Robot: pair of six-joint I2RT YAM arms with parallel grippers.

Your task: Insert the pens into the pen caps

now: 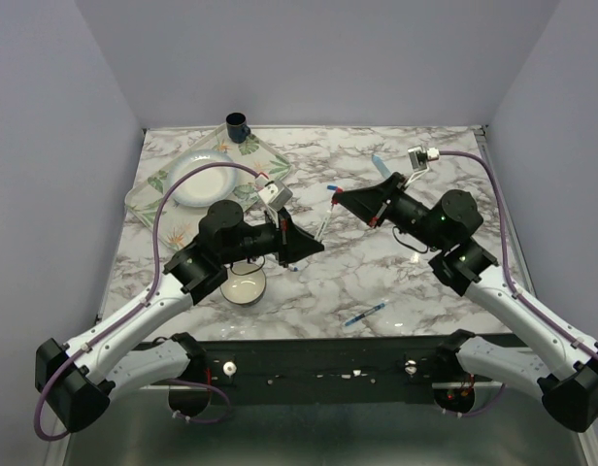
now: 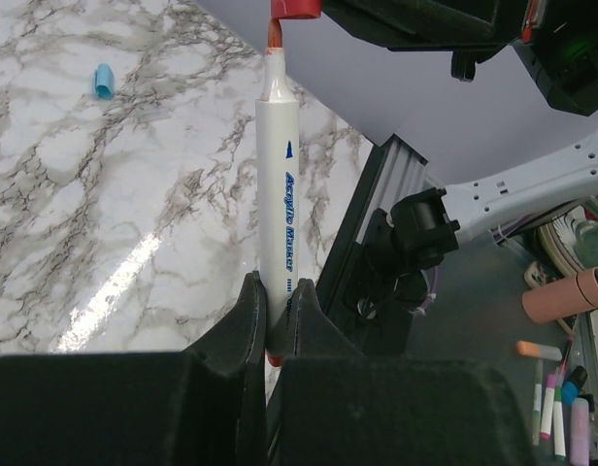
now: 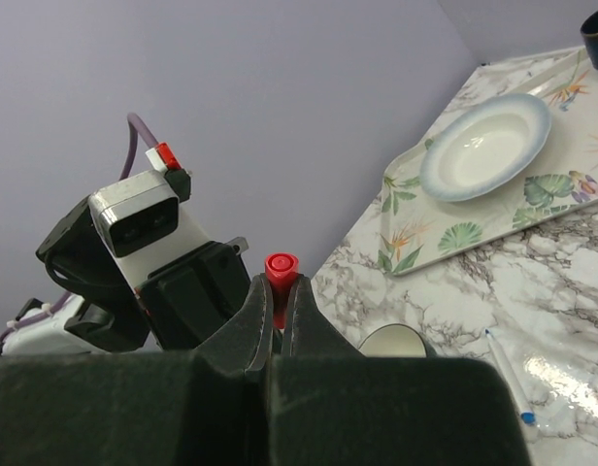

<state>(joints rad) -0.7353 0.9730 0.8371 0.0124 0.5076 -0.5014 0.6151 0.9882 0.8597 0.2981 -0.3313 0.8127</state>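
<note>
My left gripper (image 2: 275, 291) (image 1: 314, 245) is shut on the lower end of a white-barrelled pen (image 2: 278, 194) (image 1: 324, 223) with a red nib. The nib points at a red cap (image 2: 297, 9) (image 3: 281, 271), which my right gripper (image 3: 280, 291) (image 1: 340, 198) pinches. The nib is at the cap's mouth; I cannot tell if it is inside. A blue pen lies on the marble near the front edge. A light blue cap (image 2: 104, 80) (image 1: 378, 161) lies on the far part of the table.
A leaf-patterned tray (image 1: 149, 199) (image 3: 445, 238) at the back left holds a white plate (image 1: 202, 178) (image 3: 485, 148) and a dark cup (image 1: 238, 126). A small white bowl (image 1: 245, 284) (image 3: 394, 340) stands under my left arm. The table's right edge (image 2: 362, 204) has a metal rail.
</note>
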